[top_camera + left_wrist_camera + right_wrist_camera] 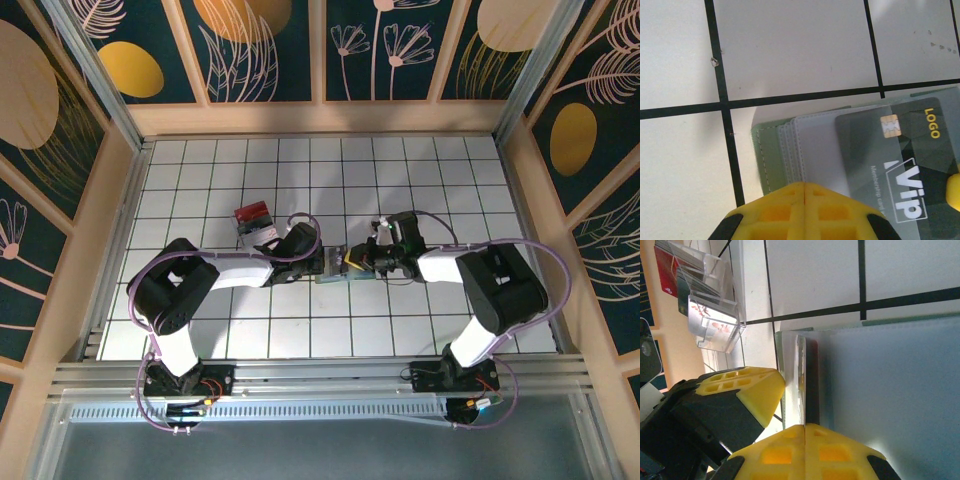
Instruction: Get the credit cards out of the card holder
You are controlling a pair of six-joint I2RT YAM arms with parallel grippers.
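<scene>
The card holder lies open on the table between both arms. In the left wrist view it is a pale green panel with clear sleeves, and a dark grey "VIP" credit card sticks out of them to the right. My left gripper is shut, its yellow tips resting on the sleeves. A yellow fingertip of the right gripper touches the card's right side. In the right wrist view my right gripper is shut, and the card's thin edge runs into its seam beside the bluish holder panel.
A clear box with red-and-white contents stands just behind the left gripper, and also shows in the right wrist view as the clear box. White gridded table lies all around, with wooden walls at the sides.
</scene>
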